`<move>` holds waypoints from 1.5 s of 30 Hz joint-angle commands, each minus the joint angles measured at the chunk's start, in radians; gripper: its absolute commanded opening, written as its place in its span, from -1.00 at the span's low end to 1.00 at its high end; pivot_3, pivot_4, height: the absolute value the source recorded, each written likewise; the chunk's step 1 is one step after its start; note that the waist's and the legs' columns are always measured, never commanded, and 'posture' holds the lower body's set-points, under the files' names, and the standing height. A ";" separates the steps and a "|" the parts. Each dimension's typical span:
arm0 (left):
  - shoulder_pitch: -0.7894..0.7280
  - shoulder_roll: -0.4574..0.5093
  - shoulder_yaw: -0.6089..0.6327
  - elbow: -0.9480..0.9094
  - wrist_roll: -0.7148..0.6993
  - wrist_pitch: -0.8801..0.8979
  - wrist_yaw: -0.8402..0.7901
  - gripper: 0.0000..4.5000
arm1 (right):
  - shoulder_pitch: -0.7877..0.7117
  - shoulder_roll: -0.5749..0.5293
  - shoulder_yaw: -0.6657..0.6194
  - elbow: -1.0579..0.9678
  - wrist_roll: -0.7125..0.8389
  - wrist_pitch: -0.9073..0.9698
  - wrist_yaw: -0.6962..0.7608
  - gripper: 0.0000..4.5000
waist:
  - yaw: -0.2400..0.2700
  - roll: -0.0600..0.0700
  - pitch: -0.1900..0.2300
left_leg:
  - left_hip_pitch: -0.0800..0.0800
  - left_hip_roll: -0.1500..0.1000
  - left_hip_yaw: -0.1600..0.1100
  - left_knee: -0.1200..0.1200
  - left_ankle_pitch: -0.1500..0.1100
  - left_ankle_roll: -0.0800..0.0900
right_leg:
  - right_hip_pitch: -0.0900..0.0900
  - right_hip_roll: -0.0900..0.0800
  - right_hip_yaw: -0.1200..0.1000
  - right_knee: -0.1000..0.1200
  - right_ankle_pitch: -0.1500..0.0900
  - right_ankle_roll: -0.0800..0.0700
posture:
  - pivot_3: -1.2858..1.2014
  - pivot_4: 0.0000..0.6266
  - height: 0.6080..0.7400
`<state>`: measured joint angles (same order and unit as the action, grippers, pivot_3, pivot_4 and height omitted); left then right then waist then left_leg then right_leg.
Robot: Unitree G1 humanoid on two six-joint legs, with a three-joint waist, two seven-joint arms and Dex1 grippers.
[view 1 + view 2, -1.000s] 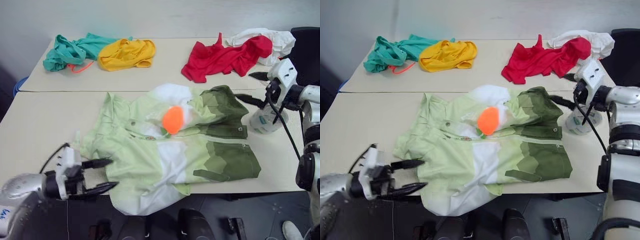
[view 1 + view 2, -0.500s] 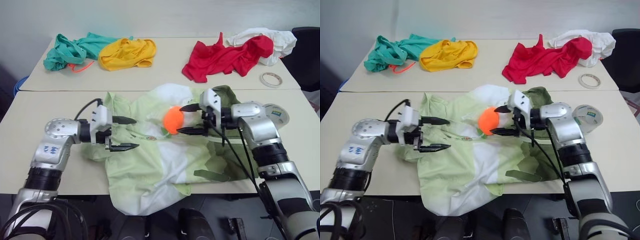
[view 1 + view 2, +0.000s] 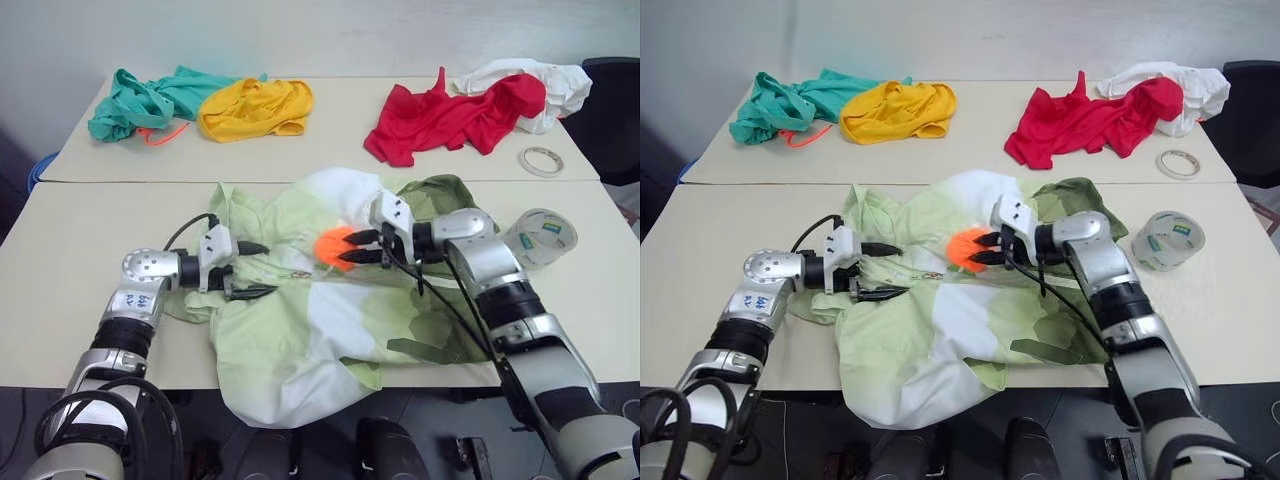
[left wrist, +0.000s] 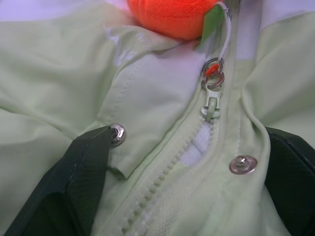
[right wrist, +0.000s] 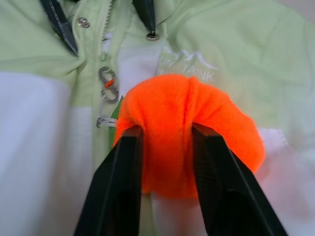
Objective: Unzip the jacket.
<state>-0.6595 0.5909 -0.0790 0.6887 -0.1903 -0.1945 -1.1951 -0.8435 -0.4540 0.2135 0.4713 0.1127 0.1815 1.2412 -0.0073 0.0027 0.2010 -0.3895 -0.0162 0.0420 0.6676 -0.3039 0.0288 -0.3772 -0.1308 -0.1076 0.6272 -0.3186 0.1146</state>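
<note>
From the head, the jacket (image 3: 330, 300) lies rumpled on the near table (image 3: 60, 270), hem spilling over the front edge. The left gripper (image 3: 243, 270) rests spread wide on its chest. In the left wrist view, the fingers (image 4: 83, 162) straddle the zipper (image 4: 212, 93). In the right wrist view, the right gripper (image 5: 167, 147) pinches the orange pompom (image 5: 197, 123).

The jacket (image 3: 330, 290) lies on the near table (image 3: 60, 260), other garments (image 3: 250, 107) behind.
</note>
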 commanded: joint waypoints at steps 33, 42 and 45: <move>0.213 0.032 0.040 -0.098 0.081 0.085 0.252 1.00 | 0.576 -0.703 -0.672 0.170 0.055 -0.266 -0.328 -0.97 | 0.005 0.014 -0.011 | 0.024 0.006 0.010 -0.007 -0.004 -0.002 | 0.018 -0.004 0.006 -0.012 0.000 0.000 | 0.03 -0.52 1.00; 0.202 0.028 0.042 -0.054 0.051 0.034 0.223 1.00 | 0.603 -0.689 -0.693 0.075 0.135 -0.147 -0.307 -0.97 | 0.006 0.016 -0.013 | 0.024 0.006 0.010 -0.007 -0.004 -0.001 | 0.018 -0.004 0.006 -0.012 0.000 0.000 | 0.03 -0.52 1.00; 0.225 0.026 0.082 -0.140 -0.023 0.122 0.193 1.00 | 0.686 -0.661 -0.739 -0.047 0.198 -0.062 -0.270 -0.78 | 0.005 0.016 -0.013 | 0.022 0.007 0.009 -0.008 -0.005 -0.002 | 0.018 -0.003 0.005 -0.014 0.000 0.000 | 0.03 -0.52 1.00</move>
<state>-0.4771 0.6053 0.0045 0.5544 -0.2033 -0.1395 -0.9813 -0.1684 -1.1189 -0.4647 0.4847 0.2643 0.0840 0.9635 -0.0018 0.0190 0.1882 -0.3679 -0.0082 0.0513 0.6599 -0.3095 0.0264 -0.3600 -0.1328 -0.1025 0.6129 -0.3187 0.1150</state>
